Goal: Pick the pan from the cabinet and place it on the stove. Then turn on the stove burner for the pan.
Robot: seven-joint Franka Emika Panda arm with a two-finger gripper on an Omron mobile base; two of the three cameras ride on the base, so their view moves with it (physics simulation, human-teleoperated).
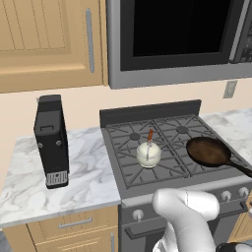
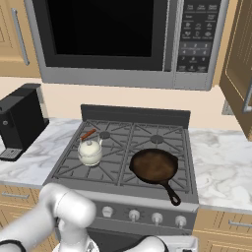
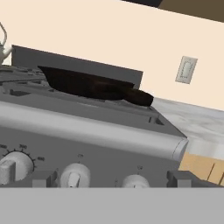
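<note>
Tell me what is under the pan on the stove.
The pan sits on the dark grate at the stove's front right. The burner beneath is covered by the pan, so it cannot be seen.

Stove (image 3: pixel 100 131): you are looking at its steel front from low down and close, the whole picture tilted so the range slopes down to your right.
Knobs (image 3: pixel 74 177): three round silver ones sit in a row along the bottom; the left one (image 3: pixel 13 166) is largest in your picture, with markings around it.
Pan (image 3: pixel 83 83): dark, resting on the grates above the front rail, its handle (image 3: pixel 138 97) pointing toward you and to the right.
Back panel (image 3: pixel 78 63): dark strip behind the pan.
Tabletop (image 3: pixel 197 124): marble, right of the stove.
Wall outlet (image 3: pixel 186 70): on the cream wall, upper right.
</note>
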